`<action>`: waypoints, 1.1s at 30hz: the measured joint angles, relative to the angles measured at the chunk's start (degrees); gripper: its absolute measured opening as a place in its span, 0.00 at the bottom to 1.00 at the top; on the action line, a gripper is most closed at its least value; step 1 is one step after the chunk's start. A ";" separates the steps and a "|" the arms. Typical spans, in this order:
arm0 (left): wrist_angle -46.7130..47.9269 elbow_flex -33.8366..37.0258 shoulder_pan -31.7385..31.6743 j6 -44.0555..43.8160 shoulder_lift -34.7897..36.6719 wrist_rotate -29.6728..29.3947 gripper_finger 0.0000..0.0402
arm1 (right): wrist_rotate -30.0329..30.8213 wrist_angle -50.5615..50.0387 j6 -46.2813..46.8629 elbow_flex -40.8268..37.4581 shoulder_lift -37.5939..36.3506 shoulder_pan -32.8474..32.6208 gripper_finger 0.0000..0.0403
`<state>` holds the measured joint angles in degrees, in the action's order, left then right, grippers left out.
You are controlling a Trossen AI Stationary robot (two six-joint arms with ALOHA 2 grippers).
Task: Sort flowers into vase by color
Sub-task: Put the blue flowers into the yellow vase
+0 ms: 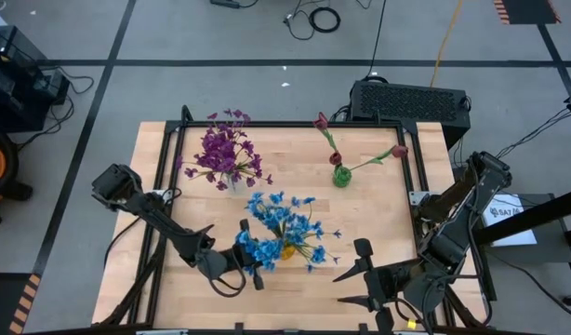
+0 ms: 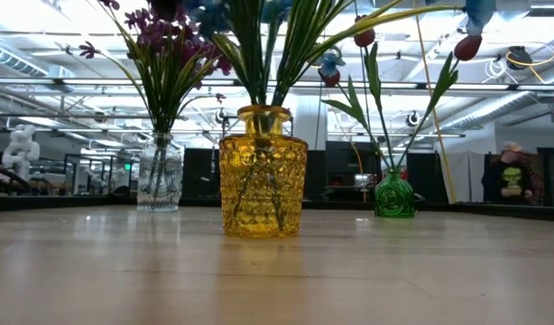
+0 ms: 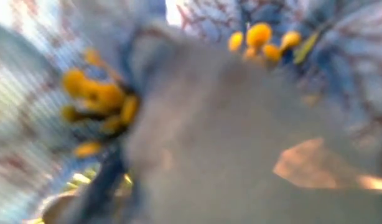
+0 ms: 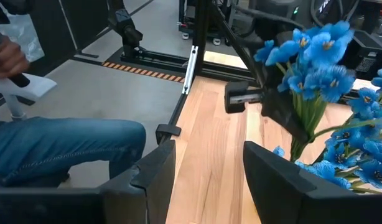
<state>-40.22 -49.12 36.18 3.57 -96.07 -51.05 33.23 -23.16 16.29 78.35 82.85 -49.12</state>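
Down at the near edge of the light wooden surface (image 1: pixel 378 214), the left end effector (image 1: pixel 253 263) is clenched on a bunch of bright blue flowers (image 1: pixel 265 251), seen from above pressed against the bouquet's lower left side. Its own wrist camera shows only a blur of blue petals and yellow centres (image 3: pixel 97 99) filling the lens. The right wrist camera gives a clearer side look at that bunch (image 4: pixel 315 68), with green stems running down into the dark left arm.

The right end effector (image 1: pixel 365 279) hovers near the front right of the surface, its two dark fingers (image 4: pixel 147 174) parted with nothing between them. Beyond them a person's blue-jeaned leg (image 4: pixel 60 149) shows beside the surface.

The remaining blue flowers (image 1: pixel 290 223) stand in a faceted amber glass vase (image 2: pixel 263 171) at the centre front; from above the vase is almost hidden under the blossoms. Purple flowers (image 1: pixel 225 154) fill a clear glass vase (image 2: pixel 160 181) at the back left. Dark red tulip-like flowers (image 1: pixel 323 123) lean out of a small green glass vase (image 1: pixel 341 176) at the back right.
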 joint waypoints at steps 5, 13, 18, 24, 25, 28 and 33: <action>0.15 0.00 -0.26 -0.28 -0.97 -0.01 0.07 | 0.00 0.01 0.00 0.00 0.00 0.00 0.45; 1.15 0.00 -0.22 -0.28 -1.11 -0.02 0.26 | 0.00 0.02 0.00 0.00 0.02 0.00 0.45; 8.07 -0.02 0.16 -1.40 -1.11 -0.19 0.44 | 0.00 0.00 0.02 0.00 0.02 0.02 0.45; 13.19 -0.02 2.56 -1.78 -0.58 -3.63 0.67 | 0.00 -0.04 0.09 0.02 0.02 0.02 0.45; 14.05 -0.02 3.04 -1.80 -0.10 -4.15 0.71 | 0.00 -0.08 0.10 0.01 0.02 0.01 0.45; 17.38 -0.02 4.79 -3.53 1.86 -6.64 0.81 | 0.00 -0.15 0.13 0.00 0.02 0.02 0.45; 31.27 -0.02 8.01 -13.58 6.79 -11.52 0.91 | -0.01 -0.22 0.15 0.02 0.03 0.00 0.45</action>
<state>-8.95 -49.15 44.19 -10.02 -89.28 -62.57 33.22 -23.38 16.45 78.37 82.88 -49.12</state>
